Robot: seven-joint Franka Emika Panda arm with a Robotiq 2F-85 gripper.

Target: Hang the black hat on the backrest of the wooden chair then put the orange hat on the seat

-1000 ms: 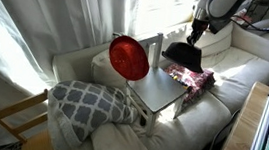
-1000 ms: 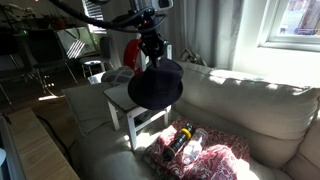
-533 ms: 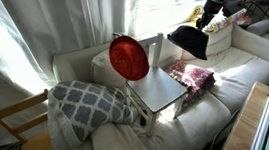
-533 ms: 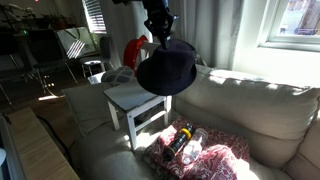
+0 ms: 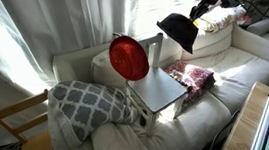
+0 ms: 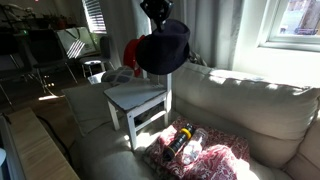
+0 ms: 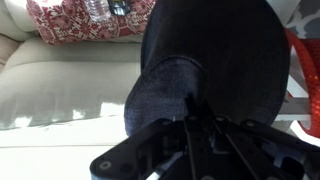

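Observation:
The black hat hangs from my gripper, which is shut on its crown, high above the sofa and close to the top of the backrest of the pale wooden chair. It also shows in an exterior view and fills the wrist view, where my gripper pinches it. The orange hat leans upright at the far side of the backrest; only an orange sliver of it shows in an exterior view. The seat is bare, as also in an exterior view.
A pink-patterned cloth with bottles lies on the white sofa beside the chair; it also shows in an exterior view. A grey-and-white cushion lies in front. A yellow-wood chair frame stands at lower left.
My gripper has lifted the black hat higher and carried it toward the chair's backrest. The orange hat and the cloth have not moved.

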